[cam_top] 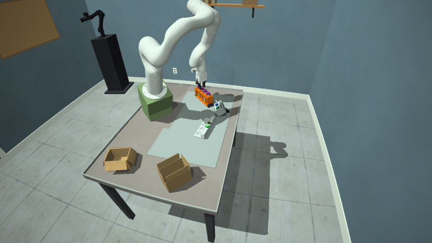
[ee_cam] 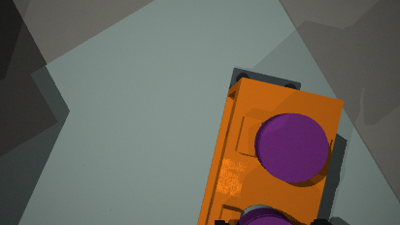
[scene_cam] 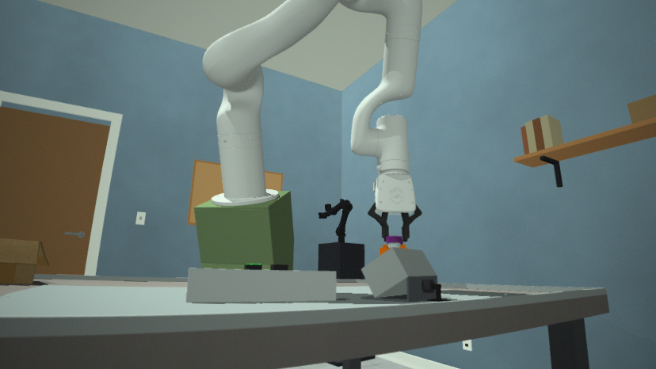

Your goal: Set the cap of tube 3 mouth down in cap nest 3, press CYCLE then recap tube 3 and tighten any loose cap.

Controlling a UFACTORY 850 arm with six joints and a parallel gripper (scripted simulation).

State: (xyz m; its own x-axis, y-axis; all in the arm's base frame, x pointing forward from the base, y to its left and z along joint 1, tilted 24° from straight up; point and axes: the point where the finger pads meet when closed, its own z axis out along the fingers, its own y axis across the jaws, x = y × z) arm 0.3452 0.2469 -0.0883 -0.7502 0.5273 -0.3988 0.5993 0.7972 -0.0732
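Green lamp (cam_top: pixel 207 125) lit, cap-check step: tool (scene_cam: pixel 394 236) half-open, empty, straddling a purple cap (scene_cam: pixel 394 239); next, close and twist.

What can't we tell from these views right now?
- Exterior: tube rack mostly hidden behind the grey key housing.
- Wrist: cap under the hand cut off by the bottom edge.
- Top: caps too small to judge tightness; hand contact unclear.
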